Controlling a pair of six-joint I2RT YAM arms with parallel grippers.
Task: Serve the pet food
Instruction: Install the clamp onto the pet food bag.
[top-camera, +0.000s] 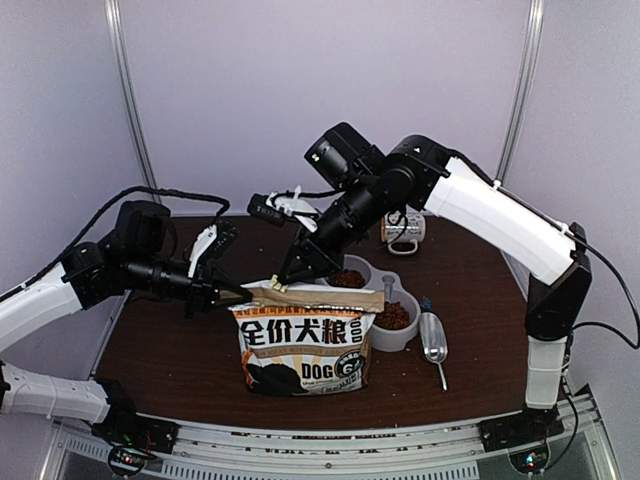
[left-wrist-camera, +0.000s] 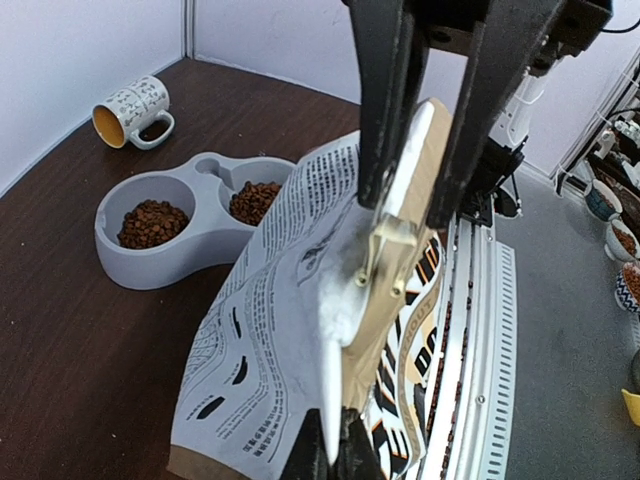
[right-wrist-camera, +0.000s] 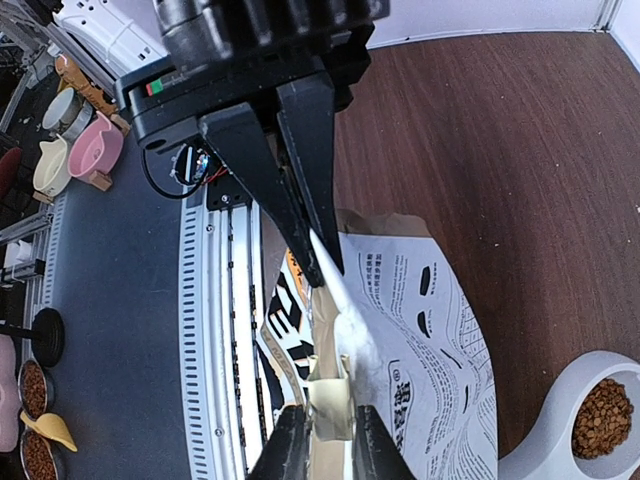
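- Reddish-brown pet food (top-camera: 392, 316) fills both wells of the grey double bowl (top-camera: 405, 338), just to the right of the right pincer (top-camera: 287, 279) and behind the bag.
- The left pincer (top-camera: 240, 293) is clamped on the folded top of the paper bag (top-camera: 305, 350) — at its left end.
- The right pincer grips a small clip on the same fold, close beside the left one — the bag stands upright.
- A metal scoop (top-camera: 434, 340) lies past the bowl, well apart from both pincers.
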